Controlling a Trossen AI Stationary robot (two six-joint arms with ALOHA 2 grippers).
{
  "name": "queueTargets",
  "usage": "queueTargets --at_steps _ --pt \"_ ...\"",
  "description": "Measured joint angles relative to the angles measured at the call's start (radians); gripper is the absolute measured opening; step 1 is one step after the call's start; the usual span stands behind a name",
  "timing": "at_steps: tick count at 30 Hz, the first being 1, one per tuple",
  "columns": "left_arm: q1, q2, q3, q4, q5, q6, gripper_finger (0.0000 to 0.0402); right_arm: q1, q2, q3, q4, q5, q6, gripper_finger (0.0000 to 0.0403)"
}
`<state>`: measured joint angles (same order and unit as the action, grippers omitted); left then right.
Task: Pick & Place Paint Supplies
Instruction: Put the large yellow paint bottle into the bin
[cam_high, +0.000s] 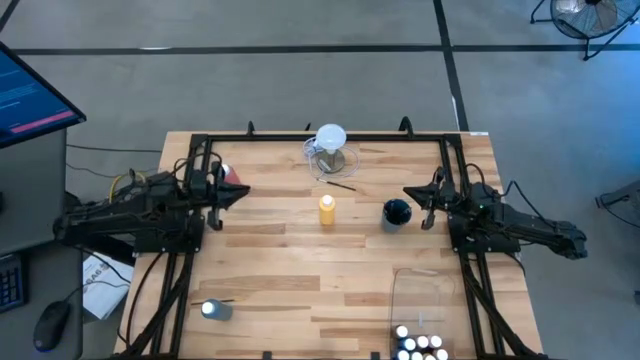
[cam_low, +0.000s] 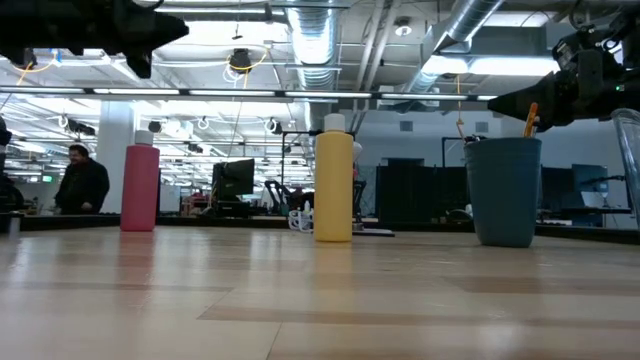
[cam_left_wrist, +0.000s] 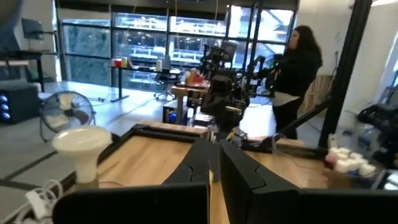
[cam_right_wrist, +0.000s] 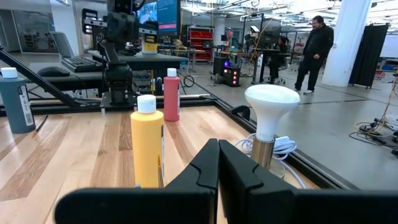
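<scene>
A yellow squeeze bottle (cam_high: 327, 209) (cam_low: 333, 178) (cam_right_wrist: 147, 144) stands upright mid-table. A pink-red bottle (cam_low: 140, 188) (cam_right_wrist: 171, 94) stands by the left arm, half hidden under it in the high view. A blue bottle (cam_high: 215, 310) (cam_right_wrist: 15, 99) stands near the near-left corner with a thin brush (cam_high: 226, 300) beside it. Another brush (cam_high: 341, 184) lies flat by the lamp. Several small white-capped bottles (cam_high: 420, 346) (cam_left_wrist: 348, 159) sit at the near right. My left gripper (cam_high: 240, 194) (cam_left_wrist: 215, 163) is shut, left of the yellow bottle. My right gripper (cam_high: 410, 192) (cam_right_wrist: 219, 163) is shut, above a dark blue cup (cam_high: 397, 213) (cam_low: 503, 192).
A lamp with a white round bulb (cam_high: 330, 148) (cam_right_wrist: 272, 106) stands at the far middle. The blue cup holds an orange-handled brush (cam_low: 530, 118). A clear open bin (cam_high: 420, 296) stands near right around the small bottles. A black frame (cam_high: 300, 137) rims the table. People stand in the room beyond.
</scene>
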<state>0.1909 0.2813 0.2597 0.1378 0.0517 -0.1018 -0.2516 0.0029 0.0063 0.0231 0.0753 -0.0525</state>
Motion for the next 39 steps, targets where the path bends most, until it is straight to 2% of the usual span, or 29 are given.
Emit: queueTargets --at_steps 5,11,21,28,36,39 --pt "-0.029 -0.026 -0.025 0.030 0.003 0.024 0.0000 0.000 0.000 0.000 0.000 0.000 -0.001 0.0000" --pt "-0.077 -0.138 -0.083 0.050 -0.018 0.050 0.0000 0.000 0.000 0.000 0.000 0.000 -0.001 0.0000" --pt "-0.079 -0.278 -0.188 0.044 -0.011 0.041 0.0000 0.000 0.000 0.000 0.000 0.000 0.000 0.0000" --pt "-0.079 -0.281 -0.243 0.050 -0.012 0.010 0.0000 0.000 0.000 0.000 0.000 0.000 0.000 0.0000" --pt "-0.079 -0.245 -0.253 0.019 -0.121 0.015 0.0000 0.000 0.000 0.000 0.000 0.000 0.000 0.0000" --pt "-0.079 -0.208 -0.253 0.016 -0.191 0.011 0.0000 0.000 0.000 0.000 0.000 0.000 0.000 0.0000"
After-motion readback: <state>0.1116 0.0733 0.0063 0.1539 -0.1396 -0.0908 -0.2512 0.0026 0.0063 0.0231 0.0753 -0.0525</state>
